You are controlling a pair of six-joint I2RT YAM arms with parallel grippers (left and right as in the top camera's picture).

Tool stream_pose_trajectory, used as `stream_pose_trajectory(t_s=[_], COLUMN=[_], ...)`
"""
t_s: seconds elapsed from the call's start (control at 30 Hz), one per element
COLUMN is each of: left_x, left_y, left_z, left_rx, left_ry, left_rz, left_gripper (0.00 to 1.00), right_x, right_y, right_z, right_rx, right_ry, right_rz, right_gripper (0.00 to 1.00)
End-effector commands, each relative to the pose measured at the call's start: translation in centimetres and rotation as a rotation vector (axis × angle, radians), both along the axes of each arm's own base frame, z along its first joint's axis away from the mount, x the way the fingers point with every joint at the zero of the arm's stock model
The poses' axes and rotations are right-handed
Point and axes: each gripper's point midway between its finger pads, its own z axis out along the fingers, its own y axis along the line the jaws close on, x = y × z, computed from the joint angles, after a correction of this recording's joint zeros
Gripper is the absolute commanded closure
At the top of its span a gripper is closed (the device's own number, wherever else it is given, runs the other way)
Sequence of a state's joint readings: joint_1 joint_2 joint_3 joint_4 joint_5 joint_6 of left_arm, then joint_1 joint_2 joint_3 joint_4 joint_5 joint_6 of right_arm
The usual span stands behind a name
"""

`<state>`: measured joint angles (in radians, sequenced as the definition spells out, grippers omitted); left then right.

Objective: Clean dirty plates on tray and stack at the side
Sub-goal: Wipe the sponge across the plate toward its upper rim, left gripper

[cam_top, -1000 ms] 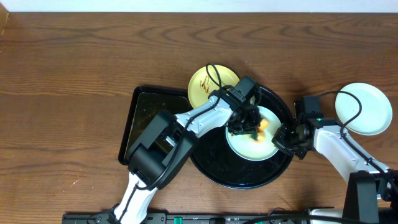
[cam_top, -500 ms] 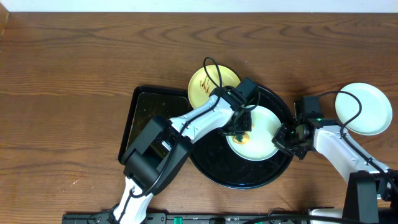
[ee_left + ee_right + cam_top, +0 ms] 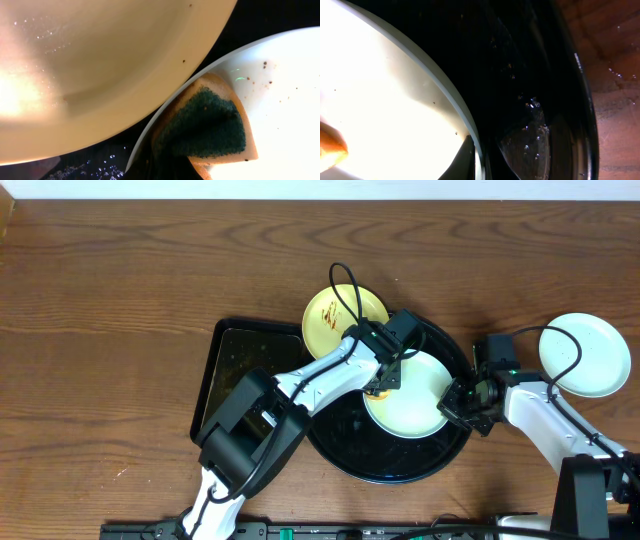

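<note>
three plates in sight, one mid-scrub. the left tool (image 3: 385, 377) is clenched on a sponge (image 3: 205, 125) at the left edge of the mint plate (image 3: 415, 405), which lies in the round tray (image 3: 390, 467). the right tool (image 3: 458, 406) pinches the plate's right rim. next, i'd guess, it needs wiping across, then lifting out rightward. the smeared yellow plate (image 3: 328, 318) overlaps the tray's upper-left rim. a pale plate (image 3: 590, 360) sits on the desk (image 3: 120, 300), far right.

- Overhead: looks straight down, whole tabletop (image 3: 120, 270), far.
- Left wrist: tight on sponge (image 3: 205, 127) at pale plate (image 3: 280, 90) rim.
- Right wrist: tight on same plate, tray (image 3: 530, 60) rim.
</note>
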<state>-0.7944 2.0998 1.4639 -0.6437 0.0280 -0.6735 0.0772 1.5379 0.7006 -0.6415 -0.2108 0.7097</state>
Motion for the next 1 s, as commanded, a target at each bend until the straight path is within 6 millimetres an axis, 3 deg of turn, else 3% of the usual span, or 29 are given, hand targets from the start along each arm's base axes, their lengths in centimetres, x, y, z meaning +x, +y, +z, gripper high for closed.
stream_pose_trajectory(t_s=[0.0,0.23,0.63,0.97], left_x=[2.5,4.0,6.1,7.7], left_y=[7.0,6.0,2.3,1.3], left_z=[-4.1,-2.4,1.3,4.1], left_rx=[0.300,0.317,0.324,0.328], left_ry=[-0.084,-0.162,-0.301,-0.393], left_rz=[0.049,0.001,-0.131,-0.124], left_gripper=[0.92,0.93,0.93,0.92], right_x=[-4.6,-4.6,-4.6,-4.6], right_y=[-2.8,-2.8,-2.8,-2.8], right_z=[-3.5,-3.5,-3.5,-3.5], right_rx=[-0.169,-0.169,-0.169,-0.169], right_ry=[0.170,0.169,0.168,0.167], right_rz=[0.010,0.018,0.018,0.021], right_gripper=[0.99,0.99,0.99,0.99])
